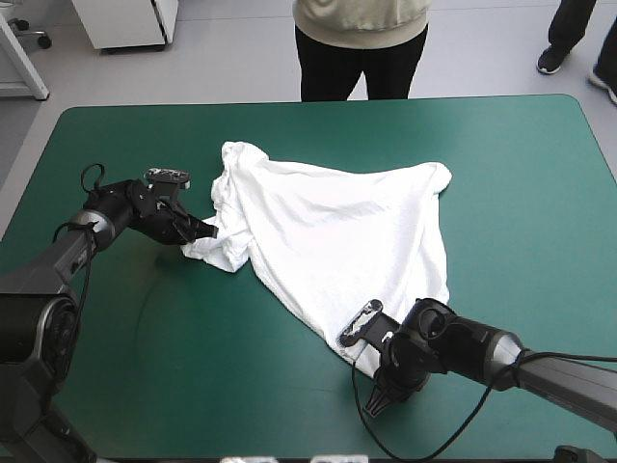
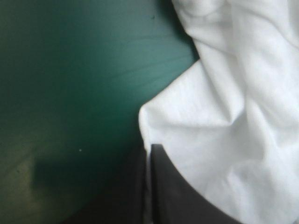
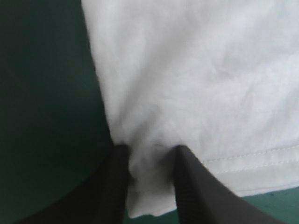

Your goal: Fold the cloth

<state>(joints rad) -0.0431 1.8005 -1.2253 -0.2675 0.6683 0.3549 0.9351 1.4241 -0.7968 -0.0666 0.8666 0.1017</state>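
Note:
The white T-shirt (image 1: pixel 337 231) lies spread across the middle of the teal-green table, bunched and folded over along its left side. My left gripper (image 1: pixel 204 230) lies low at that bunched left edge. In the left wrist view the gripper (image 2: pixel 147 156) is shut on a corner of the T-shirt (image 2: pixel 224 116), with a thin sheet between the black fingers. My right gripper (image 1: pixel 371 349) sits at the shirt's near corner by the front edge. In the right wrist view the gripper (image 3: pixel 148 151) is closing on puckered cloth of the T-shirt (image 3: pixel 196 70) just inside the stitched hem.
Bare teal-green cover (image 1: pixel 521 174) stretches to the right of the shirt and along the front left. The right arm's forearm lies low across the front right corner.

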